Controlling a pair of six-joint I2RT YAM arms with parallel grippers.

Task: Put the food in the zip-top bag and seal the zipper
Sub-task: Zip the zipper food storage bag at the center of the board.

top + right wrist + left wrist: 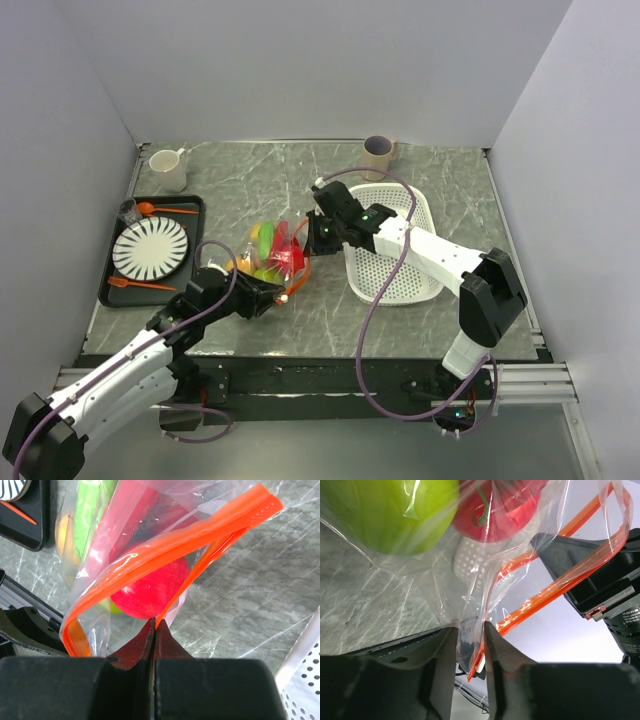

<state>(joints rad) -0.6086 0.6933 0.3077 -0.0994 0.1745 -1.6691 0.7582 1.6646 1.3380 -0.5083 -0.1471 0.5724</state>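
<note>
We can read no brand or wording: a small printed label (629, 614) on the right arm's wrist, seen from the left wrist camera, is too fine to make out.

The zip-top bag (272, 252) sits mid-table (450, 170), strung between the two arms. The food (262, 238) is bunched inside it, a green fruit (395, 515) and a red fruit (150, 592) showing through the film. From above, the zipper (165, 542) runs from the near edge up and away. The bag's mouth faces right, toward the white perforated basket (420, 215). Its two orange strips stand apart in a loop, so the mouth gapes.

The right gripper (153, 625) is clenched tight on the bag's rim, just under the lower strip.

The left gripper (278, 297) is at the zipper's near end. Its fingers (445, 655) stand a little parted. The strip's end and the white slider (481, 664) hang between them, against one finger. There is a gap on the other side, so they do not clamp it.
</note>
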